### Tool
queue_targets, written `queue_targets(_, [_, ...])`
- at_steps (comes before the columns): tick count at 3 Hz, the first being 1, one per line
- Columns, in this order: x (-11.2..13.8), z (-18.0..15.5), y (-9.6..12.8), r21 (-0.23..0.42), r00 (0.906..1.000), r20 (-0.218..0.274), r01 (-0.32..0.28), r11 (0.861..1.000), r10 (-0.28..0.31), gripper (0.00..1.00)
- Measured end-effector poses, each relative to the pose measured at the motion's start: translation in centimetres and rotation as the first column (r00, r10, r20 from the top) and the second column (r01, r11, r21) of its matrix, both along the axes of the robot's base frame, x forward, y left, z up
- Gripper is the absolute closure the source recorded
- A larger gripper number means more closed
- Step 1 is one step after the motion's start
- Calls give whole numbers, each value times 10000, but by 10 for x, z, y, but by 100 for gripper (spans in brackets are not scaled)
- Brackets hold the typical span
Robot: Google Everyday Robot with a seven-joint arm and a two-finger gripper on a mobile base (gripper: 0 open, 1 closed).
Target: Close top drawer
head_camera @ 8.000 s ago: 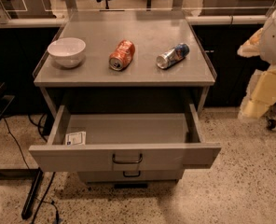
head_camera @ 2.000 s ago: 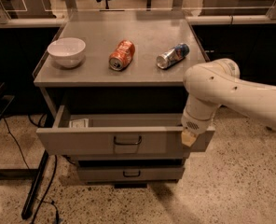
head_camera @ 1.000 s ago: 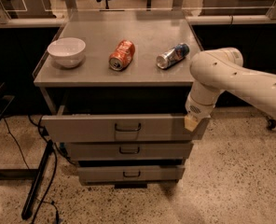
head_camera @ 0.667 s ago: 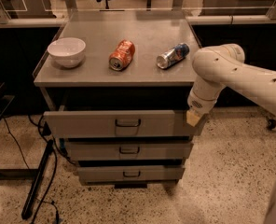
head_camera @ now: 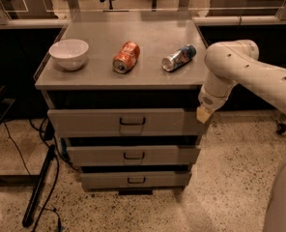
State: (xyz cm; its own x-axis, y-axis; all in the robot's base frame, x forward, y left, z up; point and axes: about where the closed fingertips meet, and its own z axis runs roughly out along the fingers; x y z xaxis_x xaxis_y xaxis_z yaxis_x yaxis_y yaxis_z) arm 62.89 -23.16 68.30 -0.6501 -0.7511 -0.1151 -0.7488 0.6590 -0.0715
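The top drawer (head_camera: 94, 122) is a grey metal drawer with the tallest front panel and a dark wire handle (head_camera: 132, 122) at its centre. Its front sits pushed in under the cabinet top, almost flush with the two drawers below. Its inside is hidden. My gripper (head_camera: 204, 114) is at the drawer front's right end, tip against or just beside the panel's right edge. The white arm (head_camera: 249, 71) reaches in from the right.
On the grey cabinet top (head_camera: 152, 37) are a white bowl (head_camera: 68, 53), an orange can (head_camera: 126, 57) lying on its side and a blue-silver can (head_camera: 178, 58) lying on its side. Two shorter drawers (head_camera: 133, 155) sit below. Cables (head_camera: 39, 178) lie on the floor at left.
The top drawer has gone from fully pulled out to pushed in. The gripper moved back with the drawer front at its right end.
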Motion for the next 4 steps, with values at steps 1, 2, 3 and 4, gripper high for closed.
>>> queue_targets(1, [2, 2, -6, 20, 9994, 44, 350, 9994, -350, 100])
queue_targets(2, [1, 4, -7, 18, 9991, 75, 412, 9991, -412, 100])
queue_targets(3, [3, 10, -11, 82, 9988, 196, 447, 9990, -448, 100])
queue_targets(4, [-9, 14, -15, 406, 9990, -282, 368, 9985, -357, 100])
